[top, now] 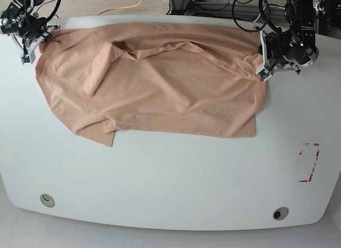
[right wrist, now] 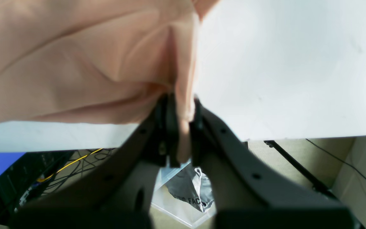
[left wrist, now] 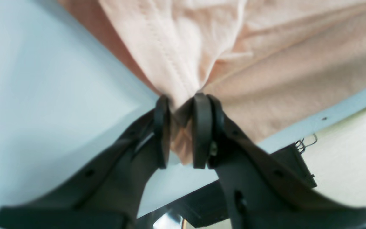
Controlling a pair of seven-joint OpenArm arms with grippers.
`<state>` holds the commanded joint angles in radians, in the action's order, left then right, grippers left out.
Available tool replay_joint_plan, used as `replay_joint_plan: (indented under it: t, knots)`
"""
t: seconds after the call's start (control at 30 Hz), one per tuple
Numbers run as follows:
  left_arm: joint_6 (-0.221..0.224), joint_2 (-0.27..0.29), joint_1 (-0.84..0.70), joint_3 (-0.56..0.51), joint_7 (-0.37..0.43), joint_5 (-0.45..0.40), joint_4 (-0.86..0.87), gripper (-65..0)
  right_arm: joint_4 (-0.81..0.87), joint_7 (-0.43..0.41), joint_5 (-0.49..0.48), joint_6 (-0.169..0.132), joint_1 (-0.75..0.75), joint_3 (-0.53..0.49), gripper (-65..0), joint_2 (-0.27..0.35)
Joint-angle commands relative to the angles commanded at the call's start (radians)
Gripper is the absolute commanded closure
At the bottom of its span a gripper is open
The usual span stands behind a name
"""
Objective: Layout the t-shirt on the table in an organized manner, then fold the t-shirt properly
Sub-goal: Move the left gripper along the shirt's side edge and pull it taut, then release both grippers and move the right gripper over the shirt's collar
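The peach t-shirt (top: 154, 82) lies spread and wrinkled across the far half of the white table (top: 176, 178). My left gripper (left wrist: 180, 133) is shut on a bunched edge of the t-shirt (left wrist: 265, 63) at the far right of the base view, near the table's edge (top: 262, 66). My right gripper (right wrist: 183, 127) is shut on a pinched fold of the t-shirt (right wrist: 75, 73) at the far left corner (top: 40, 42). The cloth sags in folds between the two grips, and a sleeve (top: 98, 132) points toward the near side.
A red-tape rectangle (top: 309, 162) marks the table's right side. Two round grommet holes (top: 47, 199) (top: 279, 212) sit near the front edge. Cables and equipment (top: 213, 2) crowd the floor behind the table. A plastic bag (right wrist: 189, 187) lies below the table edge.
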<state>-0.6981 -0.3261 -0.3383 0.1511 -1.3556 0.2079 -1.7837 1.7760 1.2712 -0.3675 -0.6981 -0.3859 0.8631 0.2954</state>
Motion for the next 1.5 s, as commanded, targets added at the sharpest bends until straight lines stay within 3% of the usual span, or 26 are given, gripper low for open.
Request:
replay_joint_plan:
  t: [0.23,0.3,0.4,0.47,0.63,0.73,0.9,1.07,1.2,1.33,1.5]
  knots:
    - [0.0,-0.002,-0.018,0.0,-0.003,-0.002,-0.071,-11.0,0.0,0.0,-0.002,0.0,-0.006,0.002,-0.8,0.0]
    - [0.0,-0.002,-0.02,0.0,-0.003,-0.002,-0.084,-14.2,0.002,0.0,-0.002,0.0,-0.006,0.003,-0.8,0.0]
    - [0.0,-0.003,-0.02,0.0,-0.003,-0.002,-0.106,-25.0,0.02,0.0,0.006,0.0,-0.008,0.005,-3.0,0.0]
    - [0.0,-0.003,-0.02,0.0,-0.003,-0.002,-0.115,-28.6,0.029,0.002,0.006,0.0,-0.008,0.005,-11.9,0.0]
    - [0.0,-0.003,-0.014,0.0,-0.008,-0.002,-0.141,-31.7,0.048,0.003,0.006,0.0,-0.011,0.005,-42.2,0.0]
    - [0.0,-0.023,0.006,0.0,-0.034,0.0,-0.16,-31.8,0.077,0.003,0.0,0.0,-0.029,0.005,-52.8,0.0]
    - [0.0,-0.035,0.06,0.0,-0.041,0.002,-0.183,-31.8,0.149,0.006,0.0,0.0,-0.035,0.023,-53.9,0.0]
    - [0.0,-0.057,0.1,0.0,-0.041,0.002,-0.207,-31.8,0.209,0.074,-0.015,0.0,-0.018,0.037,-53.9,0.0]
    - [0.0,-0.071,0.155,0.006,-0.041,0.002,-0.209,-31.7,0.224,0.117,-0.163,0.0,-0.005,0.035,-53.9,0.0]
    - [0.0,-0.069,0.193,0.104,-0.041,0.002,-0.207,-31.5,0.224,0.125,-0.342,0.0,-0.005,-0.025,-53.9,0.0]
    - [0.0,-0.068,0.259,0.146,-0.041,-0.002,-0.201,-31.4,0.222,0.125,-0.431,0.0,0.028,-0.132,-53.9,-0.048]
